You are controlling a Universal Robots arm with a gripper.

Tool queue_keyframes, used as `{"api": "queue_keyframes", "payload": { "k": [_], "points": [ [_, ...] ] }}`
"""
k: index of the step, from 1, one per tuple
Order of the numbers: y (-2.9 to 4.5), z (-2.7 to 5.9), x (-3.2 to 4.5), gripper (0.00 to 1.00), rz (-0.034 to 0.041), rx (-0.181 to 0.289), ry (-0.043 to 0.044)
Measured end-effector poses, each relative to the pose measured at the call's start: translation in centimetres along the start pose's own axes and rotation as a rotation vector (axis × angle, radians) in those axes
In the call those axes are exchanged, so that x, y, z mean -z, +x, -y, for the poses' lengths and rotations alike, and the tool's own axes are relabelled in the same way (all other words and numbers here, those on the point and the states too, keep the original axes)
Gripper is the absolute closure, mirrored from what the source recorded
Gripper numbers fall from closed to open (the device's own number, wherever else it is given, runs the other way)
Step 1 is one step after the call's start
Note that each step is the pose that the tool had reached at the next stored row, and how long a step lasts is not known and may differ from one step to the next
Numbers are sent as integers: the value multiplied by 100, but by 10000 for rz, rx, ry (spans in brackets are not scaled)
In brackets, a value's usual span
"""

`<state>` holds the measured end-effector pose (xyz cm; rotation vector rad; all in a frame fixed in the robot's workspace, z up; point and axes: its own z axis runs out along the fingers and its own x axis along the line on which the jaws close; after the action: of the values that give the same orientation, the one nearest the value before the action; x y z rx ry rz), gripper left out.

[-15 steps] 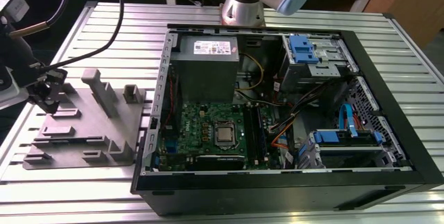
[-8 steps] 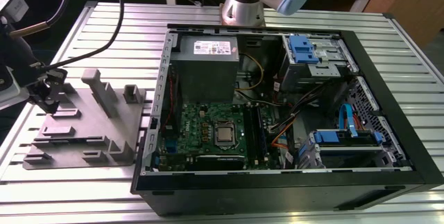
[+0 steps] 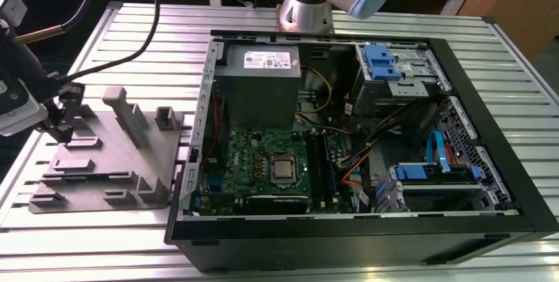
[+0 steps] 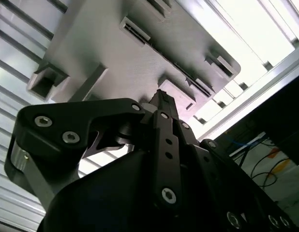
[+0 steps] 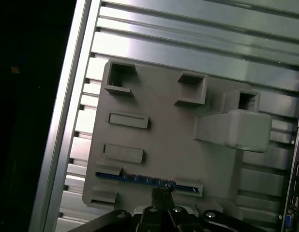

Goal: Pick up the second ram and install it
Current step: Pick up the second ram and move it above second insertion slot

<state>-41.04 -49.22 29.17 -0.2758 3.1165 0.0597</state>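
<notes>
Table [image 3: 131, 27] of ribbed aluminium slats, one, with everything resting on it. One black PC case [image 3: 349, 239] lies on it with its open side up. Inside the case in the exterior view are a grey metal power-supply box [image 3: 262, 92] toward 12 o'clock, a green square circuit board [image 3: 253, 158] toward 6 o'clock of that box, and metal drive cages [image 3: 410, 72] with blue plastic latches toward 3 o'clock.

One grey tray [image 3: 96, 164] of matte plastic sits flat on the slats at the case's 9 o'clock, just beside the case wall. In the first wrist view the tray [image 5: 164, 135] carries three square open pockets, two low rectangular bars and one big rounded block.

The gripper [image 3: 63, 135] is dark metal with bolted linkages and hangs over the tray's 9 o'clock side. In both wrist views its two fingers are drawn together with no gap between the tips [image 4: 161, 96].

One second ram [image 5: 135, 178] stands on edge in a tray slot — a thin, long blue strip held between two end blocks. The gripper [image 5: 161, 191] has its tips well above the strip, near the middle of its length. They neither pinch it nor meet it.
</notes>
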Motion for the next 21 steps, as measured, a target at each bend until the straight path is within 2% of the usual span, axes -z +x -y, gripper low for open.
{"api": "queue_keyframes", "payload": {
  "k": [21],
  "points": [
    [0, 0, -4, 93, -153, 3815, -12]
  ]
}}
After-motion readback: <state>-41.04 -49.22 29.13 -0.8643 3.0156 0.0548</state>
